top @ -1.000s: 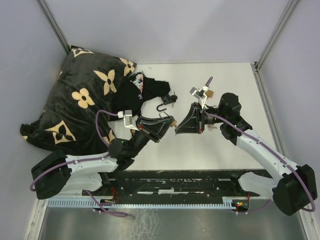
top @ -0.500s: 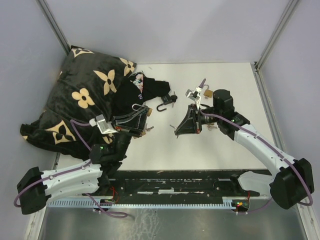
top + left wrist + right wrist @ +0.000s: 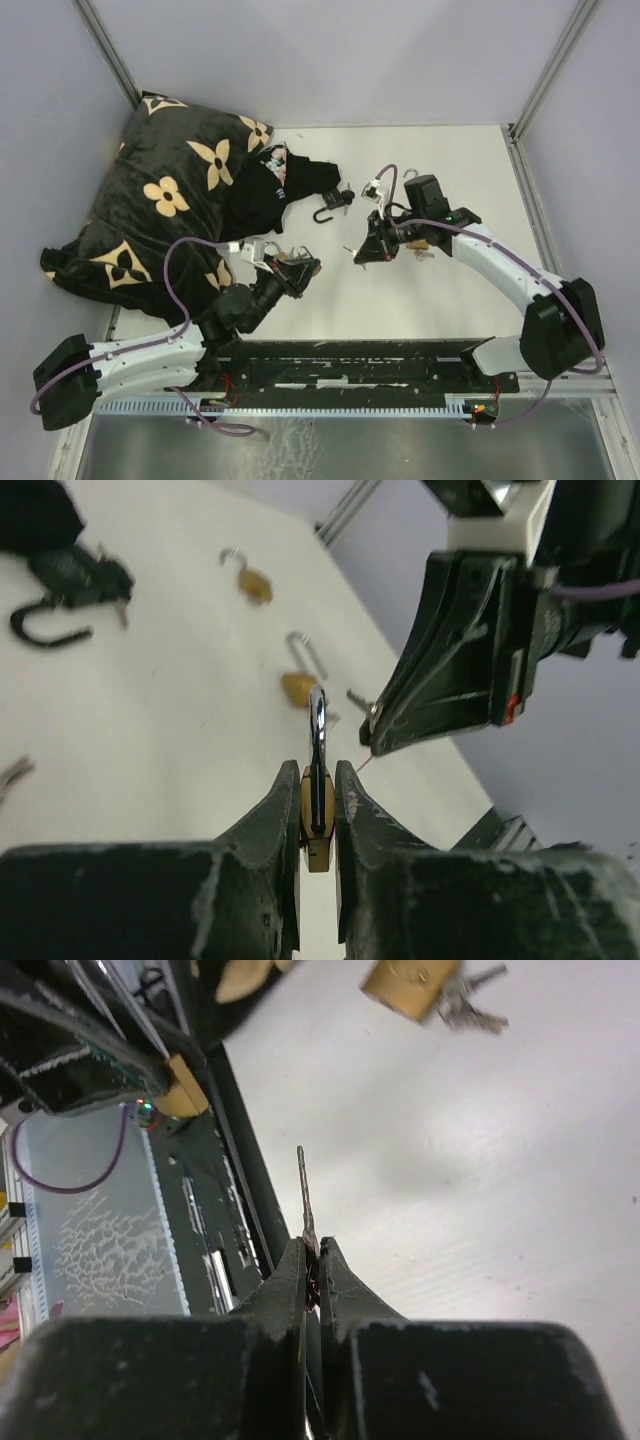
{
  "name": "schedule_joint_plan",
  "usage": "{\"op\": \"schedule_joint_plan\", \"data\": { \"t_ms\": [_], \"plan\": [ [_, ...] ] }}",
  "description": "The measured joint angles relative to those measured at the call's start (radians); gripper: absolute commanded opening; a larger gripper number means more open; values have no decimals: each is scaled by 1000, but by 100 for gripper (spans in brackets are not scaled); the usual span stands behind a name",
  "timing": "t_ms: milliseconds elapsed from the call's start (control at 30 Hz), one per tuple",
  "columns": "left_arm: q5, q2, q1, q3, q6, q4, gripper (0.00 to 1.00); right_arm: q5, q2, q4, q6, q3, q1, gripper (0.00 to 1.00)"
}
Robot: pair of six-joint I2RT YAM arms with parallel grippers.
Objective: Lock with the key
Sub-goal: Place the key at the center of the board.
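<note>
My left arm [image 3: 150, 350] has drawn back toward the near edge and over to my left. The two sets of jaws, which were nearly tip to tip a second ago, are now standing well apart. My right arm [image 3: 500, 265] has bent further in over the middle of the surface [image 3: 460, 160], with its wrist swung round.

My left jaws are pinching a small brass padlock [image 3: 318, 825] by the flat sides of its body. They are holding it off the surface with the silver shackle [image 3: 318, 712] pointing back toward my wrist. From the left wrist camera I am seeing the shackle edge-on, so I cannot tell whether it is latched.

My right jaws are pressing together on the key [image 3: 303, 1195]. Its thin blade is sticking straight out past the tips and hanging above the surface, aimed roughly toward my left jaws.

A second brass padlock [image 3: 297, 687] is lying on the surface with its shackle raised, between my two sets of jaws in the left wrist view. A third brass padlock [image 3: 252, 583] is lying farther back. A black padlock [image 3: 333, 205] with an open shackle is lying just beside some dark cloth [image 3: 285, 180] at the edge of the flower-patterned cushion [image 3: 165, 190].
</note>
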Motion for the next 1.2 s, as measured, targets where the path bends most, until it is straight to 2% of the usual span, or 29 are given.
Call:
{"op": "schedule_joint_plan", "data": {
  "t_ms": [133,333,633,1100,1200],
  "plan": [
    [13,97,14,-56,-111,-48,3,58,138,-68,-28,25,0,7],
    [110,331,62,-59,-213,-8,3,137,271,-119,-40,39,0,9],
    [269,684,107,82,-278,82,4,141,451,-142,-35,94,0,11],
    [297,858,116,130,-333,145,17,132,505,-150,-27,118,0,16],
    [297,866,120,140,-333,145,29,133,516,-150,-23,118,0,18]
  ]
}}
